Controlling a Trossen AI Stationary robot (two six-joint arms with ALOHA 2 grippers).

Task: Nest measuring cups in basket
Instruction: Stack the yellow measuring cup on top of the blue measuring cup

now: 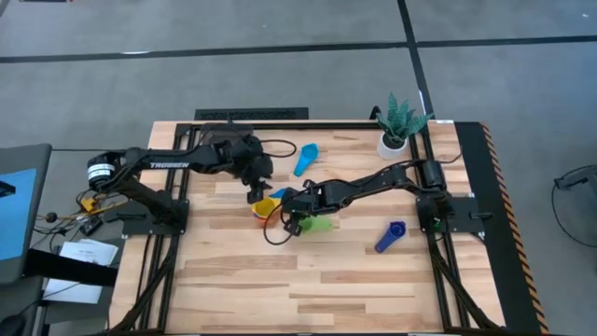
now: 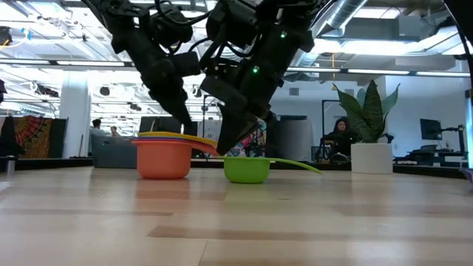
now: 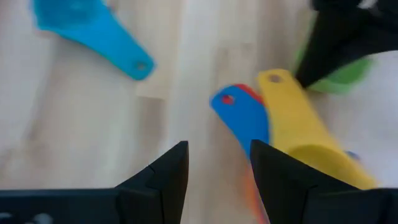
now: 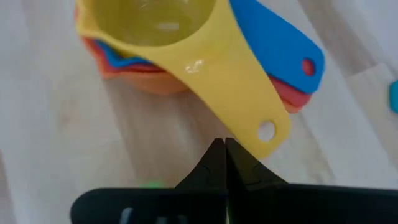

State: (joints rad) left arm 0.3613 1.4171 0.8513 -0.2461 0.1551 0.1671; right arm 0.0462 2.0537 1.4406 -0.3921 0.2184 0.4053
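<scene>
A nested stack stands on the table: an orange cup at the bottom, then red and blue, with a yellow cup on top. Their handles fan out together. A green cup stands just to the right of the stack. My left gripper is open and hovers over the blue and yellow handles from the far-left side. My right gripper is shut, with its tips at the end of the yellow handle. The basket is partly in view at the far left of the table, behind my left arm. My right gripper's shut fingertips stand right at the free end of the yellow cup's handle, slanting down from the right. I cannot tell whether they touch it. The yellow cup sits nested in the stack.
A light blue cup lies toward the far edge, and a dark blue cup lies to the right, near the right arm's base. A white plant pot stands at the far right corner. Bare wood stretches across the near half of the table.
</scene>
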